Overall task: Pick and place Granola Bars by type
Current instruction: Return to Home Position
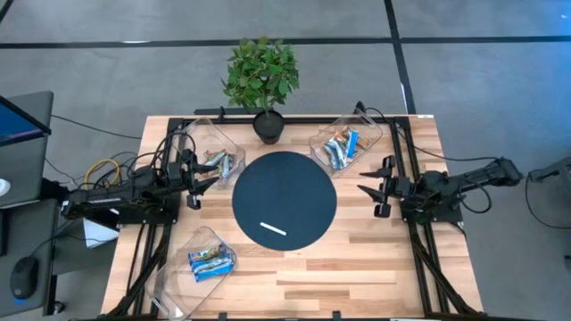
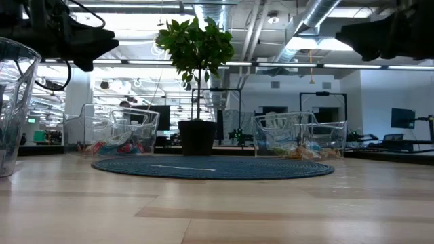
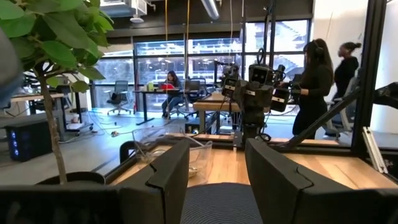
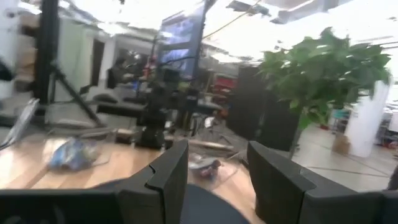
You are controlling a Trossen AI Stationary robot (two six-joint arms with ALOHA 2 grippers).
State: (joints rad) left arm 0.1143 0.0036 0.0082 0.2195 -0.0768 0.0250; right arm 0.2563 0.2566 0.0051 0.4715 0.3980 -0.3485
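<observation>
Grey floor [image 1: 500, 71] with dark seams, exposed ceiling ducts [image 2: 319, 15], strip lights [image 2: 352, 66], tall windows [image 3: 149, 65], office desks [image 3: 150, 92] beyond.

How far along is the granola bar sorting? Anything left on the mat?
Done, it seems: the granola bars lie in three clear bins, the far-left bin, the far-right bin and the near-left bin. The mat bears only a thin white strip. In hand: nothing; the left gripper and right gripper are open, empty. Left: apparently just parking the arms.
</observation>
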